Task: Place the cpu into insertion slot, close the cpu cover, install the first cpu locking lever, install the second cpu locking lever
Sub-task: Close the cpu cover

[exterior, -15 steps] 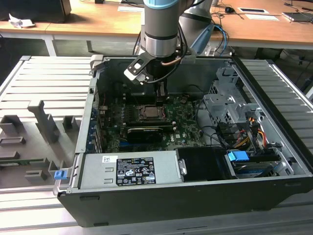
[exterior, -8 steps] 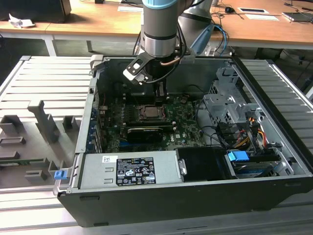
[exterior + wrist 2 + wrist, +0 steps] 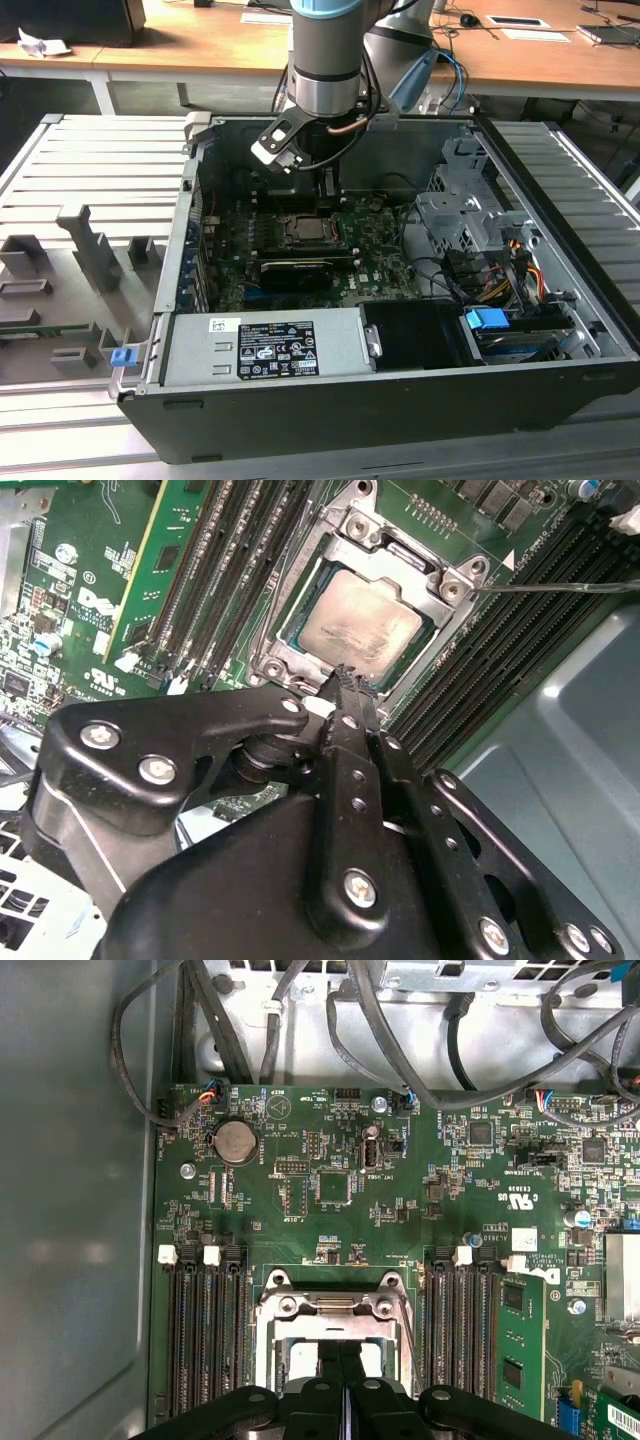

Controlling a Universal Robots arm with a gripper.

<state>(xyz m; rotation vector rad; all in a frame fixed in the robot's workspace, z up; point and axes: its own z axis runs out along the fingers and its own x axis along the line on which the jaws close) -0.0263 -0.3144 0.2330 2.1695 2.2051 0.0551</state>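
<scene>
As the gripper (image 3: 347, 672), closed and empty, hovers at the cover (image 3: 440, 620) beside the cpu (image 3: 362, 620), you press straight, gently.

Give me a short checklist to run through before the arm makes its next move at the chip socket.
1. Cpu seated flat: ok.
2. Cover down around the cpu: ok.
3. Lever latched: not ok, its thin rod sticks out over the memory slots.
4. Other lever latched: cannot tell, the gripper hides that side.
5. Gripper shut, with its tip at the cover's edge: ok.
6. Cables away from the socket: ok, in the first wrist view they lie along the board's far edge.
</scene>
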